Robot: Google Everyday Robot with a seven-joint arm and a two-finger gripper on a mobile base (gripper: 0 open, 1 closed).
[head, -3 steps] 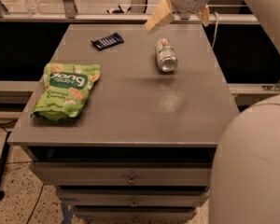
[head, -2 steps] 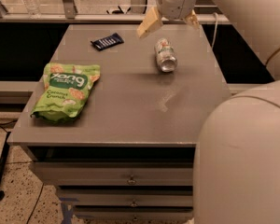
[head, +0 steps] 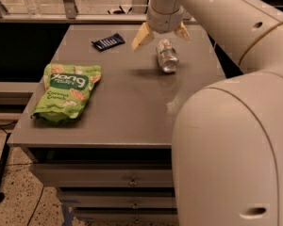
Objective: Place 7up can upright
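Since the earlier frame the claw (head: 162, 34) has dropped lower in the frame, closer to the 7up can (head: 166, 55). The white robot arm (head: 226, 140) fills the right side and curves over the top. The grey desk (head: 132, 98) spans the centre, with drawers (head: 132, 180) below. A green Coconut Crunch snack bag (head: 68, 92) lies flat at centre left. The claw hangs spread wide at upper centre, gripping nothing, its tan fingers (head: 142, 36) just above the can's far end. The can lies on its side below it. A small dark blue packet (head: 108, 42) lies to the left.
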